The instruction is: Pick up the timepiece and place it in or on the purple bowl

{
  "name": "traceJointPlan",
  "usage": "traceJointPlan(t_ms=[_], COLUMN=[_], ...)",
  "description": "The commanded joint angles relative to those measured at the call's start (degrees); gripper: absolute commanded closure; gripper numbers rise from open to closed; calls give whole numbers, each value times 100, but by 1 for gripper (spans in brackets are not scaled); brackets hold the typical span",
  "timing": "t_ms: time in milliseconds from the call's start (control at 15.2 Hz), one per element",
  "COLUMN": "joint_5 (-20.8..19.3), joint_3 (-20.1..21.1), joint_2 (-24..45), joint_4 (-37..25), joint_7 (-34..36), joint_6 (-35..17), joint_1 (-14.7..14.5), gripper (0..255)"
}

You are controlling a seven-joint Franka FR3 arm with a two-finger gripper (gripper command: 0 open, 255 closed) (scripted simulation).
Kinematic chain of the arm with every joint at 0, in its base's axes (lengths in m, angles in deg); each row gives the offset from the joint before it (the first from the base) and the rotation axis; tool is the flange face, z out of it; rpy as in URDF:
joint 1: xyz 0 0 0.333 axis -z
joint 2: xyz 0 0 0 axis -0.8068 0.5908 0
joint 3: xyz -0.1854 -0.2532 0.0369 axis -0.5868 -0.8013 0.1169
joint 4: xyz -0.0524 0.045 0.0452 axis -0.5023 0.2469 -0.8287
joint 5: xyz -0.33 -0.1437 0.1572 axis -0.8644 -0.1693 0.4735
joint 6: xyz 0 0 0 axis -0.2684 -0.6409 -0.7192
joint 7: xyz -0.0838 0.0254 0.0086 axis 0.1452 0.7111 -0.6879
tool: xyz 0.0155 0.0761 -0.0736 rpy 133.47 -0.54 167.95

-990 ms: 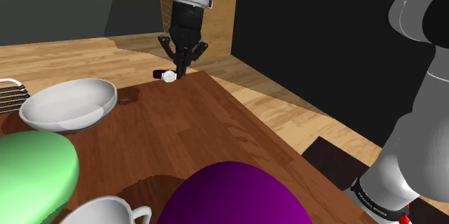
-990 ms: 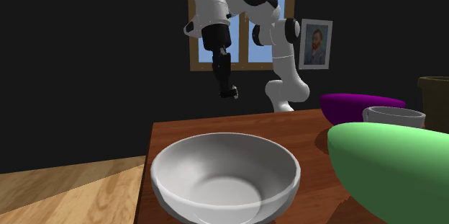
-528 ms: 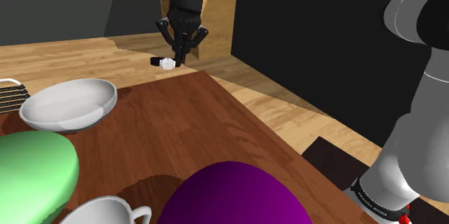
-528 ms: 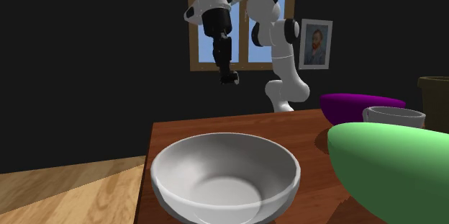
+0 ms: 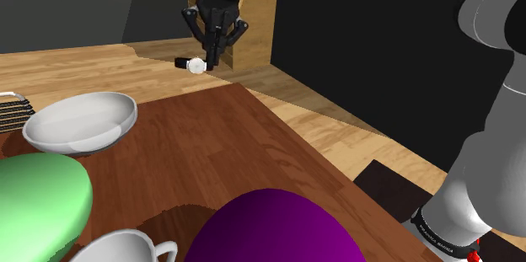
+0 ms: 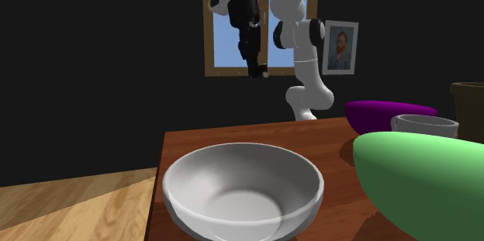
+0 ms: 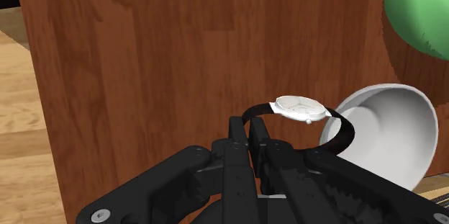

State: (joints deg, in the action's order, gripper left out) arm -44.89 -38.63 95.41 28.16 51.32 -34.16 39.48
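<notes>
The watch is pinched by its strap in the tool, seen at the purple bowl's eleven o'clock in the shoulder view.

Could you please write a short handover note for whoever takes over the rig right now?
End effector: shut on the watch, clasping its black strap.
Watch: held in the air, clear of the table.
Purple bowl: on the table at the end nearest the stand, away from the end effector.
Done: the pick-up.
Left: carry the watch over to the purple bowl, lower it, and release.
</notes>
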Motion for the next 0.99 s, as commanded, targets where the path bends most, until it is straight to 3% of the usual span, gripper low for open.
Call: traceJointPlan(t_ms=[0,462,924], joint_5=[123,494,853], joint_3=[51,270,565], joint_2=[-450,-1679,-2662], joint_4=[554,1959,2877], joint_7=[77,465,981], joint_6=[-143,-489,-632], joint_1=[-19,-232,-527], gripper=[255,255,255])
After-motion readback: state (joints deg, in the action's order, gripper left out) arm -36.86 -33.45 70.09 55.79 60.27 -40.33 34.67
